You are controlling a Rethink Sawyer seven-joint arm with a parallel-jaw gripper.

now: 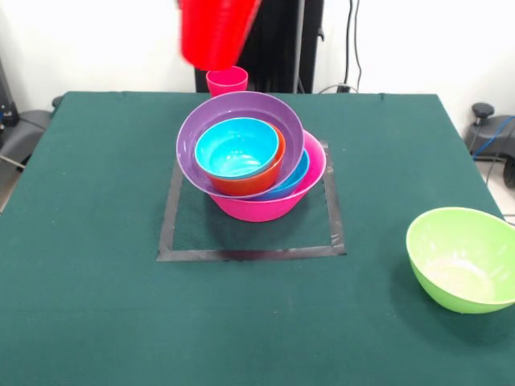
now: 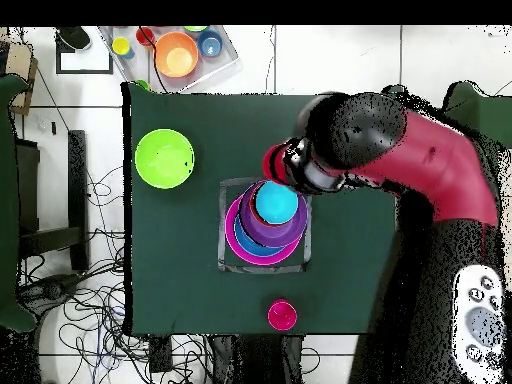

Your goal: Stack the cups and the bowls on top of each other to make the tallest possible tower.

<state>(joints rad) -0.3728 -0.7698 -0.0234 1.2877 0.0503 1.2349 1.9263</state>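
The tower stands in the taped square. A big pink bowl is its base, and a blue bowl, a purple bowl, an orange bowl and a light blue bowl are nested in it, tilted. From above the tower lies just beside the arm's end. The gripper holds a red cup in the air, above the tower; its fingers are hidden. A pink-red cup stands at the table's far edge. The light green cup is out of view.
A large lime green bowl sits alone at the near right of the table, also seen from above. A tray off the table holds an orange bowl and small blue and yellow pieces. The red arm reaches over the table.
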